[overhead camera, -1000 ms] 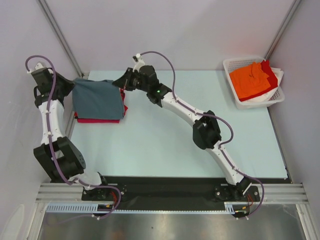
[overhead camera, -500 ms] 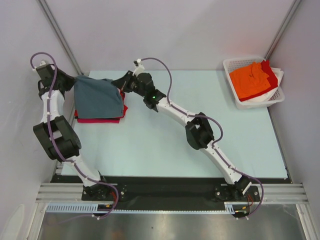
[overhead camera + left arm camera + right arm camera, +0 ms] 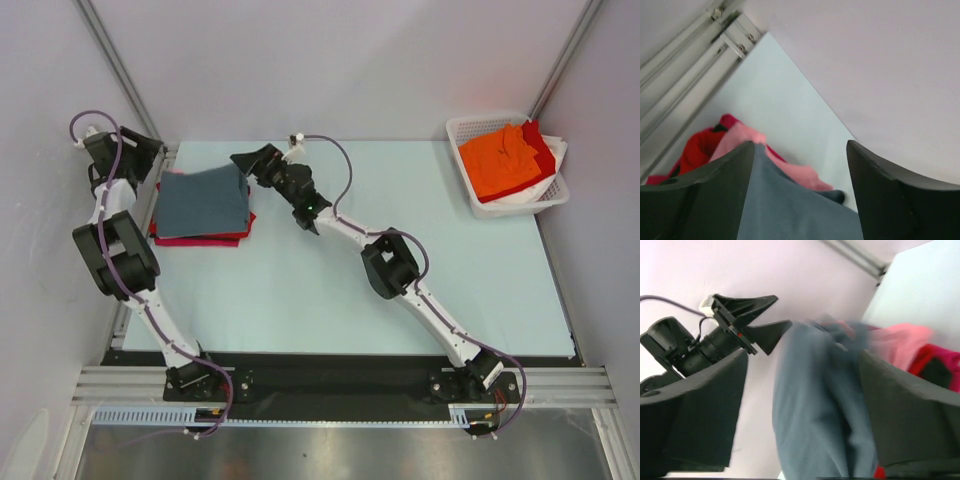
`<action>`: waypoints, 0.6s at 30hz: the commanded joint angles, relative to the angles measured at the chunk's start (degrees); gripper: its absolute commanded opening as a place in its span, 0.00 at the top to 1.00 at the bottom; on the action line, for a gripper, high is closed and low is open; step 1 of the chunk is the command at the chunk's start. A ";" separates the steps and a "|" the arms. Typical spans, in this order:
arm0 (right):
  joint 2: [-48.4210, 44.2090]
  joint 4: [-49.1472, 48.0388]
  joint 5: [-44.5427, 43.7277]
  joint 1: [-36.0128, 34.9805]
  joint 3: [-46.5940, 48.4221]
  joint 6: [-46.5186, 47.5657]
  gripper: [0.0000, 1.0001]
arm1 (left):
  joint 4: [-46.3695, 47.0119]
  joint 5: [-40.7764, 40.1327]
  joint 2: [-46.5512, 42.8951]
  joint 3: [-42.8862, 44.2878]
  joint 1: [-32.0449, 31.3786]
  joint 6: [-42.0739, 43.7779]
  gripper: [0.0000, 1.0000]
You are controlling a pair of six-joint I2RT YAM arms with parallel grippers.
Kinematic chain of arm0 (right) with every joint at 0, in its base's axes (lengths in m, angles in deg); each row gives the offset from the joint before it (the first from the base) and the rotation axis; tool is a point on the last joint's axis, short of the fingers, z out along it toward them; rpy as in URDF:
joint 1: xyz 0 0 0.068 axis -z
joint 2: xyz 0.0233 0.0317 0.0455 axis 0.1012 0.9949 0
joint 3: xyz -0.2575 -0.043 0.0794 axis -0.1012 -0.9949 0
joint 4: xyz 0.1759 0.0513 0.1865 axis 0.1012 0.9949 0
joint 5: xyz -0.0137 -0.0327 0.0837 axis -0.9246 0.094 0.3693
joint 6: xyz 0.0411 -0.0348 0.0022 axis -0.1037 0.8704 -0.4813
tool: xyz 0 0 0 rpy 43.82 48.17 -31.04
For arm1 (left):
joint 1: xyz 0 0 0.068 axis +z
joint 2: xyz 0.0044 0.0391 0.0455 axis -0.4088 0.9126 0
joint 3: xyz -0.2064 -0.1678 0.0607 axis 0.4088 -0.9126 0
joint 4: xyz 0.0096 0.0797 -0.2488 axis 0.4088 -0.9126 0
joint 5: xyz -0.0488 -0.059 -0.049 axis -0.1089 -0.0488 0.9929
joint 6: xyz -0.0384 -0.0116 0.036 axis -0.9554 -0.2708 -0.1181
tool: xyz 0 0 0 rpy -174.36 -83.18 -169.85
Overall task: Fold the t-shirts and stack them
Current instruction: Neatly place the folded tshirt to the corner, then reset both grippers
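A slate blue-grey t-shirt (image 3: 205,200) lies folded on top of a stack of t-shirts, with red and pink edges (image 3: 200,238) showing beneath it at the table's far left. My left gripper (image 3: 150,160) is at the shirt's far left corner and my right gripper (image 3: 247,161) at its far right corner. Both are open. In the left wrist view the gripper (image 3: 800,145) has its jaws wide apart over the blue-grey cloth (image 3: 790,210), with pink (image 3: 790,172) and red (image 3: 695,150) beyond. In the right wrist view the gripper (image 3: 802,354) straddles the loose blue-grey shirt (image 3: 820,415).
A white lattice basket (image 3: 460,128) at the far right holds an orange t-shirt (image 3: 500,160) over red and white ones. The back wall and a metal corner rail (image 3: 715,30) stand close behind the stack. The left gripper (image 3: 740,315) shows in the right wrist view.
Both grippers were shut on the blue-grey shirt's far corners and have opened and let go. The shirt's far part is still dropping onto the stack. Both arms have stretched farther back.
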State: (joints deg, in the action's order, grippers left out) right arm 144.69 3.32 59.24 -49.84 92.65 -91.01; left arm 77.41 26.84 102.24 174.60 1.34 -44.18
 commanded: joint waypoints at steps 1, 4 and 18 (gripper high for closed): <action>-1.60 -7.13 -4.74 1.84 0.35 0.67 0.00 | 7.13 -2.51 1.63 5.14 0.72 -1.43 0.18; -6.52 -9.59 -3.42 2.63 -6.68 2.25 0.00 | 6.95 -4.52 -1.43 2.52 0.19 -0.54 0.02; -35.26 -19.86 16.07 8.25 -48.33 5.07 0.00 | 8.00 0.91 -29.55 -23.94 -2.88 -1.41 0.03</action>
State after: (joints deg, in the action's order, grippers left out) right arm 118.02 -7.50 67.46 -43.63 51.19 -85.22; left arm 82.75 23.95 78.83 154.32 0.14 -44.77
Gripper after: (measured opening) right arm 0.994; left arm 0.971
